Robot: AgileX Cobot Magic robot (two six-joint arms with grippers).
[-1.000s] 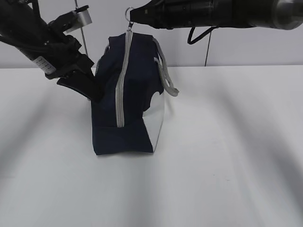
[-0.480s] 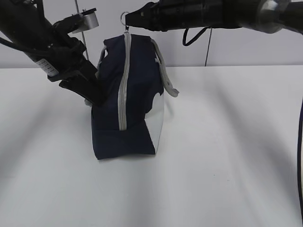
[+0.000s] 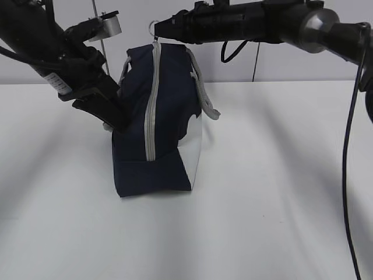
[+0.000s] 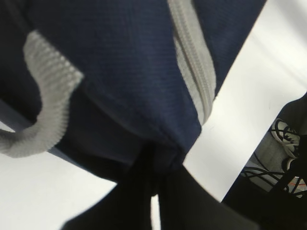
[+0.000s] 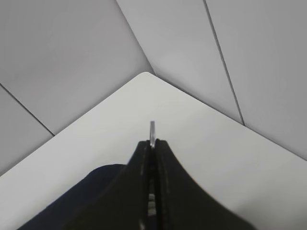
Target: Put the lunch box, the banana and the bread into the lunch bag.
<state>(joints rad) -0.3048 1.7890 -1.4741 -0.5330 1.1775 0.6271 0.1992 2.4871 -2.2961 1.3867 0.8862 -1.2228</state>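
Observation:
The navy lunch bag (image 3: 169,116) stands on end on the white table, its grey zipper (image 3: 151,111) running up the near face and its white side panel (image 3: 192,153) at the lower right. My right gripper (image 3: 160,27) is shut on the zipper's ring pull (image 3: 153,24) above the bag's top; the ring also shows in the right wrist view (image 5: 152,130). My left gripper (image 3: 119,122) is shut on the bag's fabric at its left side, seen close in the left wrist view (image 4: 156,160). The lunch box, banana and bread are out of view.
Grey strap handles (image 3: 205,96) hang off the bag's right side. The white table (image 3: 280,192) stretches all round the bag, with a grey wall behind. A black cable (image 3: 348,146) hangs at the far right.
My right gripper with the ring pull has shifted left and slightly down over the bag's top. The bag's top has leaned a little left. The left arm shifted slightly early on, then held still.

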